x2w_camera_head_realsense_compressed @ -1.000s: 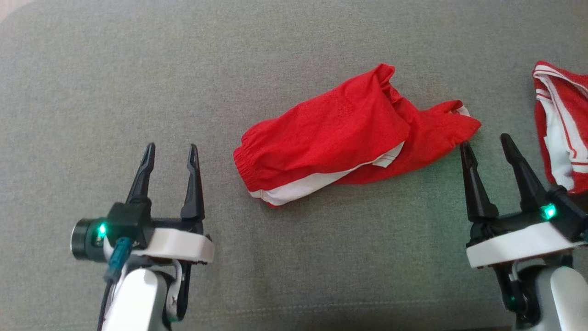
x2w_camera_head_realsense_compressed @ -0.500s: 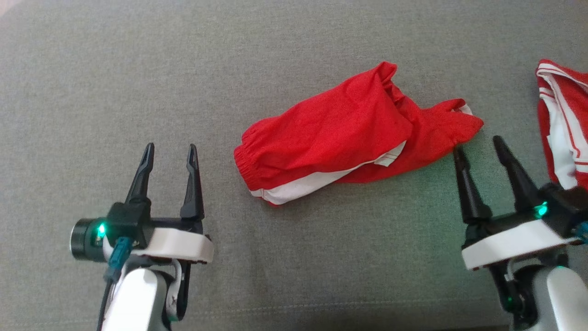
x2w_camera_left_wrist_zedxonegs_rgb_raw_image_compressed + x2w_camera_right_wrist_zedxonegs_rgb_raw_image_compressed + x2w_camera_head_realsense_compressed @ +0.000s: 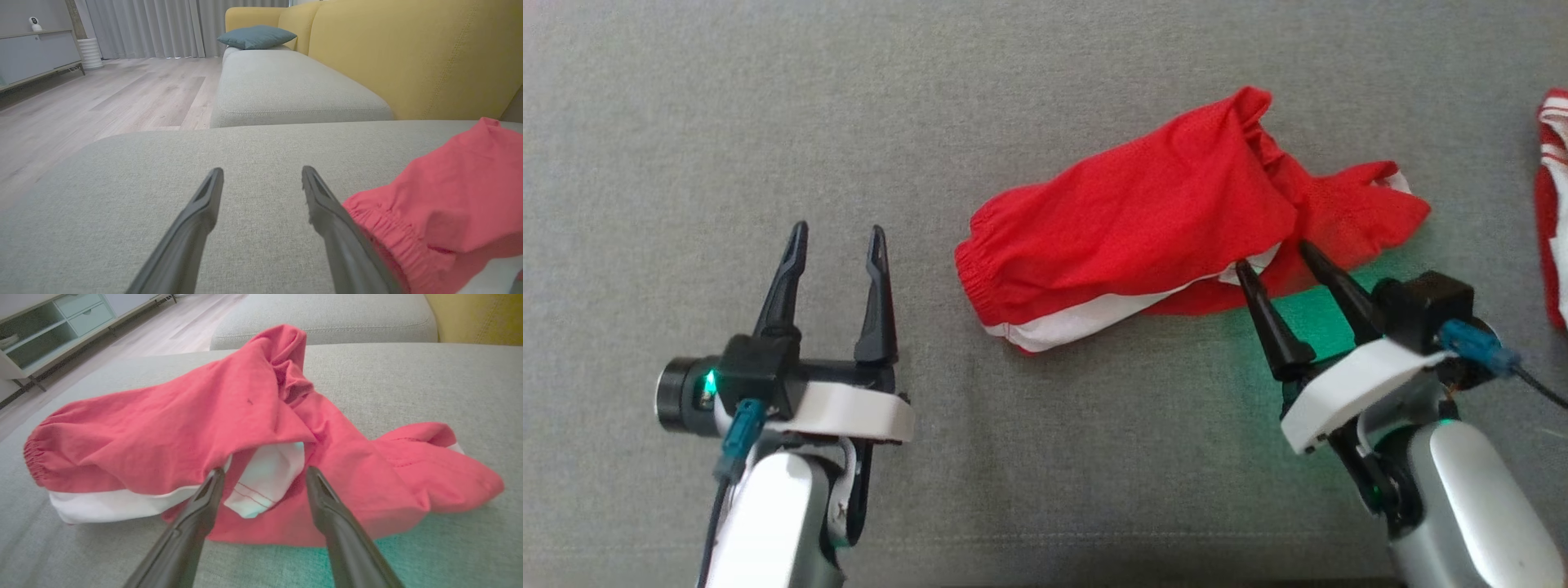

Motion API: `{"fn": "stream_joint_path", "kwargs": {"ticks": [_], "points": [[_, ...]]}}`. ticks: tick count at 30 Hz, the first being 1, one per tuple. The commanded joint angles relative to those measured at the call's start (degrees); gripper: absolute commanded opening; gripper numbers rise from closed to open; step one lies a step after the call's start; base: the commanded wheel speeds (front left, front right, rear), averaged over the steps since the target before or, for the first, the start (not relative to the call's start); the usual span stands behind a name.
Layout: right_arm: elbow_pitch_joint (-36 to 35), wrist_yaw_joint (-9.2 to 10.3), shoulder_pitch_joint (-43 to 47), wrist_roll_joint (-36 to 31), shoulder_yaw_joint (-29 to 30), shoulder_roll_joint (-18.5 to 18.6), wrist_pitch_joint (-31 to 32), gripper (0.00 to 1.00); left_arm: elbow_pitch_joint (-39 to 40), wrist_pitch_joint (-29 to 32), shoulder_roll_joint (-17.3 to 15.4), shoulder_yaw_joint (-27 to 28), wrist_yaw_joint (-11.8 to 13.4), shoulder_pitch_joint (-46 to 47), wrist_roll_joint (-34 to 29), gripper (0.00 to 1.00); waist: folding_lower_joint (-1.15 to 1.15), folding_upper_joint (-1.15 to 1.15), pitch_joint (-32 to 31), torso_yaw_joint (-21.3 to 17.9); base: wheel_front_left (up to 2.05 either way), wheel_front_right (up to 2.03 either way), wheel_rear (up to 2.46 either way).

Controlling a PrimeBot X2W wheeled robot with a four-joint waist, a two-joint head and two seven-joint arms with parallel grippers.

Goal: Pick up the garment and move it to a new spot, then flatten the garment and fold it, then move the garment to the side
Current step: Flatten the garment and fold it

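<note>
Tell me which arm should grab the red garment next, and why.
Right. The right gripper is open with its fingertips at the near edge of the red garment, straddling the white fold in the right wrist view. The left gripper is open too, but over bare cushion beside the waistband.

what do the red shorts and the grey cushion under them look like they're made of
The red shorts: thin, soft matte cloth, perhaps polyester; it crumples and has a gathered elastic waistband. The grey cushion: coarse woven upholstery fabric, matte, with visible weave and a stitched seam.
</note>
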State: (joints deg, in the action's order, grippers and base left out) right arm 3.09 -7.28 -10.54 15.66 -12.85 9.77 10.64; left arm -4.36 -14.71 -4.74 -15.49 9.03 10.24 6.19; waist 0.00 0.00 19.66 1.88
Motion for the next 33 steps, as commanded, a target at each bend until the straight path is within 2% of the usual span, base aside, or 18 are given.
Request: {"fn": "stream_joint_path", "kwargs": {"ticks": [1, 5, 6, 7, 8, 14, 19, 26, 33], "points": [[-1.0, -0.21, -0.8, 0.3, -0.9, 0.4, 0.4, 1.0, 1.7, -0.3, -0.2, 1.8, 0.0, 1.8, 0.2, 1.0, 0.0, 0.0, 0.4, 0.4, 0.0, 0.0, 0.0], [1.0, -0.21, -2.0, 0.4, -1.0, 0.3, 1.3, 1.0, 1.7, -0.3, 0.0, 1.8, -0.1, 2.1, 0.2, 1.0, 0.0, 0.0, 0.9, 0.8, 0.0, 0.0, 0.0], [1.3, -0.21, -2.2, 0.5, -1.1, 0.4, 1.5, 0.84, 1.7, -0.3, 0.0, 1.8, -0.1, 2.1, 0.1, 1.0, 0.0, 0.0, 0.9, 0.9, 0.0, 0.0, 0.0], [1.5, -0.21, -2.3, 0.6, -1.2, 0.4, 1.5, 0.47, 1.7, -0.3, 0.0, 1.8, -0.1, 2.1, 0.1, 1.0, 0.0, 0.0, 0.9, 0.9, 0.0, 0.0, 0.0], [1.7, -0.21, -2.4, 0.7, -1.3, 0.5, 1.5, 0.0, 1.7, -0.3, 0.1, 1.8, -0.1, 2.1, 0.1, 1.0, 0.0, 0.0, 0.9, 0.9, 0.0, 0.0, 0.0], [0.4, -0.21, -2.7, 0.5, -1.0, 1.0, -0.5, 0.0, 1.6, -0.3, 0.2, 2.1, -0.1, 2.0, 0.1, 1.0, 0.0, 0.0, 0.8, 0.5, 0.0, 0.0, 0.0], [-3.3, -0.21, -1.6, -0.1, 1.2, 2.4, -1.6, 0.0, 1.7, -0.3, 0.2, 2.4, -0.2, 2.0, -0.1, 1.0, 0.0, 0.0, 0.3, 0.1, 0.0, 0.0, 0.0], [-8.2, -0.21, -0.6, -1.5, 6.2, 6.5, 0.6, 0.0, 1.7, -0.3, 0.2, 2.6, -0.4, 1.6, -0.3, 1.0, 0.0, 0.0, -0.2, -0.7, 0.0, 0.0, 0.0], [-7.1, -0.21, -2.2, -1.6, 8.9, 11.6, 0.9, 0.0, 1.5, -0.3, 0.2, 2.3, -0.9, 2.0, -0.5, 1.0, 0.0, 0.0, 0.0, -0.5, 0.0, 0.0, 0.0]]}}
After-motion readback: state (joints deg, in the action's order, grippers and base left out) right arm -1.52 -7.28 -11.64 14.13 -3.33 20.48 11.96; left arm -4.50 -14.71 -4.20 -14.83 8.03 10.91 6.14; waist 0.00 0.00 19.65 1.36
